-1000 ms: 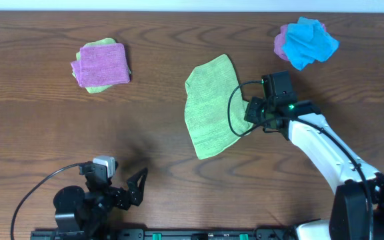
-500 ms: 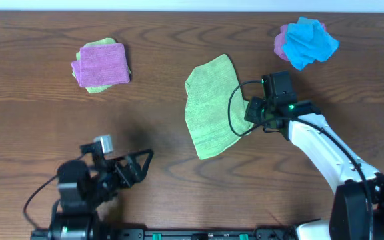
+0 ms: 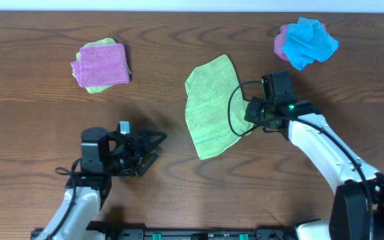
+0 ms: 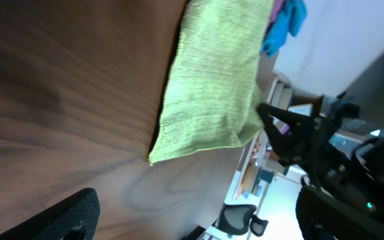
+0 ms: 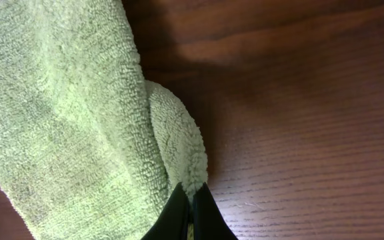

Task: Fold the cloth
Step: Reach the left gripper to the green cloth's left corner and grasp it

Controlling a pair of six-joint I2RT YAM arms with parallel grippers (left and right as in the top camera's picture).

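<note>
Your left hand (image 3: 157, 148) has swung up from the near edge. It now points at the green cloth (image 3: 209, 107), fingers spread wide and still apart from its lower corner. Your right hand (image 5: 191, 207) has not shifted: it is pinched tight on a raised fold at the cloth's right edge. The cloth lies flat mid-surface (image 3: 179, 193). Bring the left hand in low to the near corner and take it cleanly. Then I'd carry both grips across together so the edges meet square.
</note>
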